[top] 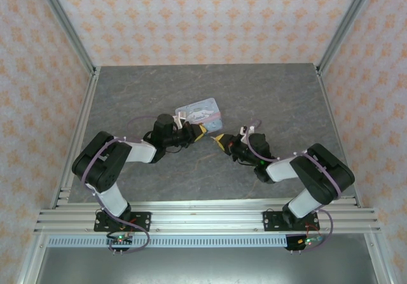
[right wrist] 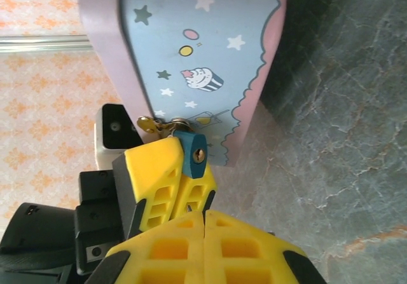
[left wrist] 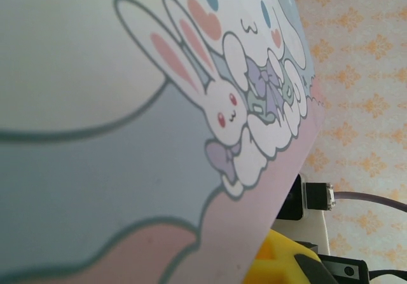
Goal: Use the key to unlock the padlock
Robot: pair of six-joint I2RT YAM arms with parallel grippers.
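1. Seeing my left arm reach forward, elbow bent; left fingers (right wrist: 156, 176) pinch narrow on padlock (right wrist: 190, 159) at tin (right wrist: 197, 36) edge.
2. My right fingers (right wrist: 172, 246) shut together, facing padlock's keyhole, near but apart.

You've got a dark grey, marble-veined tabletop (top: 140, 93) under soft, even light. Peach wallpaper (top: 25, 106) with orange floral motifs covers the walls (top: 210, 17) on three sides. Silver aluminium posts (top: 68, 27) rise at the back corners, and a slotted rail (top: 203, 219) runs along the near edge.
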